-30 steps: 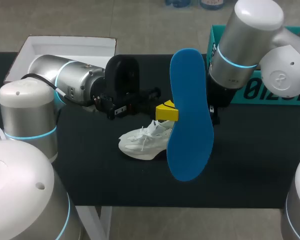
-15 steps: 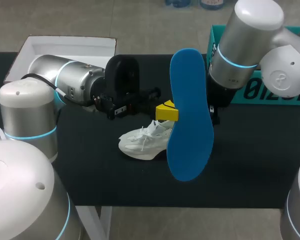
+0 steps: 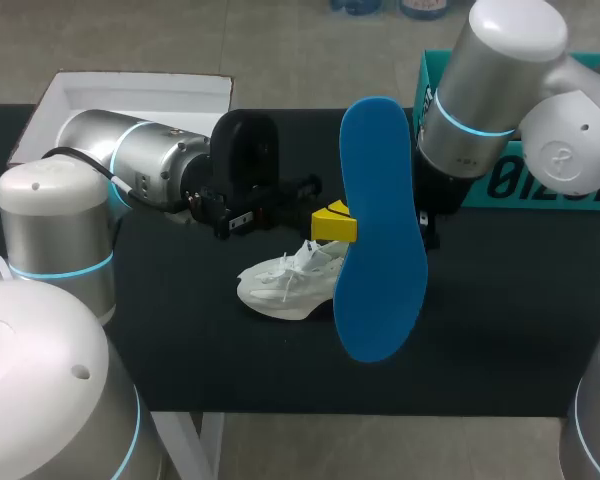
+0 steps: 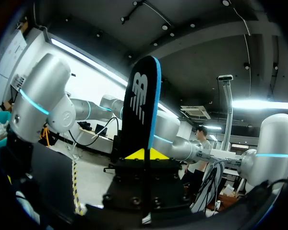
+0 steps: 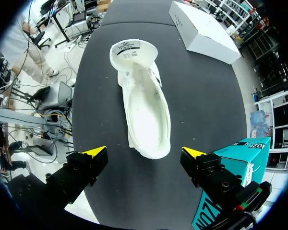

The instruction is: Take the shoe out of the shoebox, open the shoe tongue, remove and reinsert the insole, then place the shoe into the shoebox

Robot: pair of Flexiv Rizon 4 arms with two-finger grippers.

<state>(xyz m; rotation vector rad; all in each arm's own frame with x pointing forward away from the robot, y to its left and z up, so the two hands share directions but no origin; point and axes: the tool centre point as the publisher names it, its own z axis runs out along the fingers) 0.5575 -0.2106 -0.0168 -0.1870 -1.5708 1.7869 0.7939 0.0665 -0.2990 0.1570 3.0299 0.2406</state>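
Spanning the head view, the black table [image 3: 500,320] carries every item of the task. Left arm [image 3: 130,165] enters from the left and lies low across the table; right arm [image 3: 500,90] enters from the upper right and stands over the table's middle. Shoebox [image 3: 540,190], teal, sits at the table's far right edge, partly behind the right arm. White box [image 3: 130,95] sits at the far left corner, well apart from the shoebox.

Insole [image 3: 380,250], blue on one face and black on the other, is held upright in the air above the table, its black face showing in the left wrist view. Shoe [image 3: 280,285], white, rests on its sole near the table's middle, opening upward, partly hidden by the insole in the head view.

Left gripper [image 4: 145,154] is clenched on the middle of the insole's long side edge, one yellow tip on each face. Right gripper [image 5: 145,153] is released, its fingers spread wide above the shoe, touching nothing.
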